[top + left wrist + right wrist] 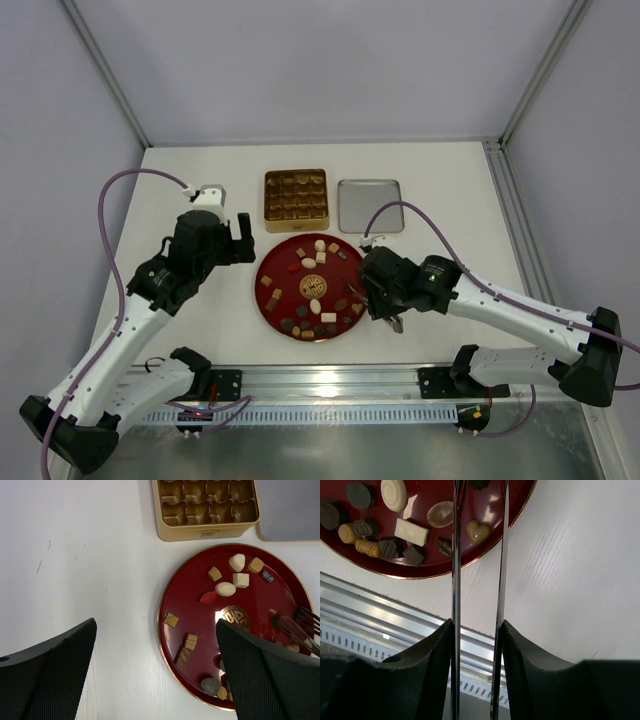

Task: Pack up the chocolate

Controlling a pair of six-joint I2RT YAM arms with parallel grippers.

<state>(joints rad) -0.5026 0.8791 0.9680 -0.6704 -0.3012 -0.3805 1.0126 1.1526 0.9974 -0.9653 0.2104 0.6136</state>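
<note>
Half closed, the right gripper (pixel 476 650) is gripping tongs (pixel 455 580) over the red plate (pixel 190 605), maybe aiming at light, slippery chocolate (pixel 477 531) to pinch sidewise.

The table (pixel 200 190) is white and matte, and fills the middle of the overhead frame. The left wrist view shows a few faint dark scuffs on it at the upper left. Three things lie directly on it. A gold square box (pixel 267 196) with gridded compartments sits upper centre. A shallow silver tray (pixel 370 206) is just to its right, with a narrow gap between them. A round red plate (pixel 340 272) with a thin gold rim sits at centre frame below both. Its upper rim is just beside the box's lower wall, and I cannot tell whether they touch. A grey metal rail (pixel 330 385) runs along the table's edge at the bottom of the frame.
</note>
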